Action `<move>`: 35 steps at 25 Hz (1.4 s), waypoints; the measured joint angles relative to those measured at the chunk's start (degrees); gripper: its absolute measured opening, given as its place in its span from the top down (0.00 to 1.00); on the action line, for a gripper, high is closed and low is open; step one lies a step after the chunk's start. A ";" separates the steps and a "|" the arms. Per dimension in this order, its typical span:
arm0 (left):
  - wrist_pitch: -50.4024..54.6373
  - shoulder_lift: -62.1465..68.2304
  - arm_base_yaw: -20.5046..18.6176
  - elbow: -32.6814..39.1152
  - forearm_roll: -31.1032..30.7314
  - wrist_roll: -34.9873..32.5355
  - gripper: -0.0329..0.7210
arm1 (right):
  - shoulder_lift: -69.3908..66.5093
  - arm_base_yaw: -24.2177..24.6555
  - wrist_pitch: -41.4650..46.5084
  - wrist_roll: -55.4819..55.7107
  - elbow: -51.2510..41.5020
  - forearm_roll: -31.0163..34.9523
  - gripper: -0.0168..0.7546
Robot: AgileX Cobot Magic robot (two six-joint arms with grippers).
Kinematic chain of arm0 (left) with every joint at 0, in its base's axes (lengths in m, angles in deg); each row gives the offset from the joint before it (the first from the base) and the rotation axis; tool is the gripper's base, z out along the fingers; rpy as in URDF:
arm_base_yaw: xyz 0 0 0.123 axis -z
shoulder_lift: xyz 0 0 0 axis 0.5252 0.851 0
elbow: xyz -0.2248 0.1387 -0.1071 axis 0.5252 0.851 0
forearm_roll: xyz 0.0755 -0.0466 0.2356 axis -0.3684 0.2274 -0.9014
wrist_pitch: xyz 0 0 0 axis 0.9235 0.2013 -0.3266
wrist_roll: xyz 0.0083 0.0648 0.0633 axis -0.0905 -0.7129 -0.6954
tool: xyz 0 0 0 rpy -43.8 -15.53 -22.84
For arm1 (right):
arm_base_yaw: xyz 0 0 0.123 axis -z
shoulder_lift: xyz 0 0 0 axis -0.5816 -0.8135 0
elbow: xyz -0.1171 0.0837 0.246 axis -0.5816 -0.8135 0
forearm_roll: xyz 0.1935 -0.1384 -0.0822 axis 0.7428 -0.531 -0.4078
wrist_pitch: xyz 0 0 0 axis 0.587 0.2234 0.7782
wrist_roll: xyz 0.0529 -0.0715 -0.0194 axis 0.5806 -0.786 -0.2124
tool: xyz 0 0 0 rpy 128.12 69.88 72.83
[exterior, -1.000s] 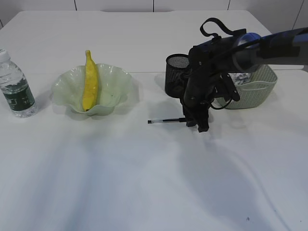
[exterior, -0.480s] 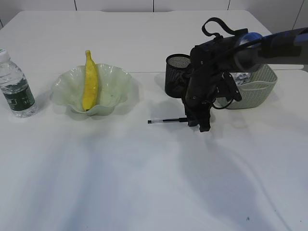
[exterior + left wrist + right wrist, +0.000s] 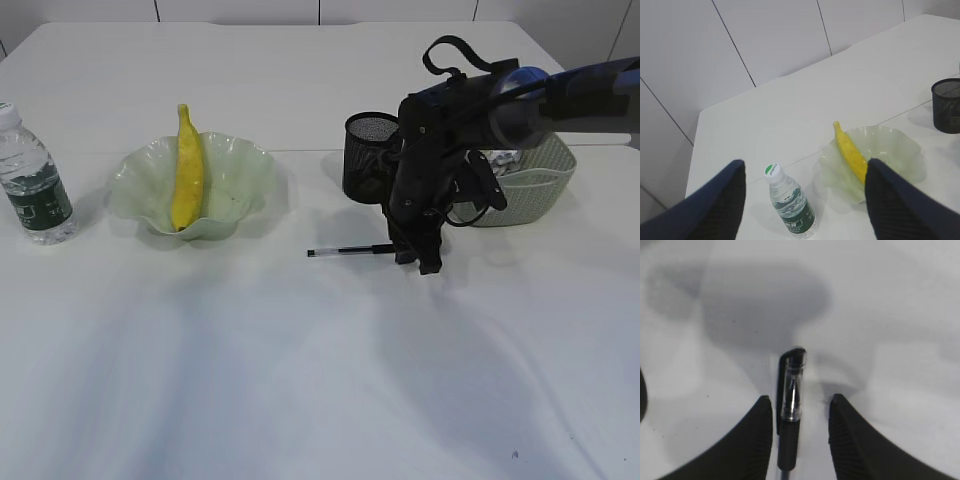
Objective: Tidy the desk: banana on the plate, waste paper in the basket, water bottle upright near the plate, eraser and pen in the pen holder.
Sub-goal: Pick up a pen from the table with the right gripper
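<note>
Exterior view: white counter (image 3: 300, 380). Far left, water bottle (image 3: 33, 180) upright. Right of it, plate (image 3: 240, 180) holding banana (image 3: 187, 170). Centre, pen (image 3: 345, 251) lying flat; right gripper (image 3: 418, 252) lowered at its right end. Pen holder (image 3: 364, 153) just behind the arm; basket (image 3: 530, 180) at right with waste paper (image 3: 497, 161) inside.

Left wrist view: left gripper (image 3: 805, 200) raised well above the counter, jaws spread wide, nothing between; bottle, plate and banana below.

Right wrist view: right gripper's jaws parted, straddling the pen (image 3: 789, 410) near its capped end; contact cannot be judged.
</note>
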 joint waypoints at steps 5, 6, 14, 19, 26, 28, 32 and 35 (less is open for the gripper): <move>0.00 0.00 0.00 0.00 0.00 0.00 0.26 | 0.00 0.00 0.72 0.00 0.00 -0.51 0.61; 0.00 0.00 0.00 0.00 0.00 0.00 0.26 | 0.00 0.00 0.72 0.00 0.00 -0.54 0.61; 0.00 0.00 0.00 0.00 0.10 0.00 0.26 | 0.00 0.00 0.72 0.00 0.00 -2.36 0.61; 0.00 0.00 0.00 0.00 0.21 0.00 0.26 | 0.00 0.00 1.02 -0.10 0.00 -0.87 0.61; 0.00 0.00 0.00 0.00 1.26 0.00 0.26 | 0.00 0.00 0.91 -0.10 0.00 1.11 0.61; 0.07 0.00 0.00 0.00 1.41 0.00 0.26 | 0.00 0.00 0.81 -0.10 0.00 1.46 0.61; 0.21 0.00 0.00 0.00 1.54 0.00 0.26 | 0.00 0.00 0.81 -0.10 0.00 1.59 0.61; 0.21 0.00 0.00 0.00 1.54 0.00 0.26 | 0.00 0.00 0.81 0.36 0.00 1.24 0.61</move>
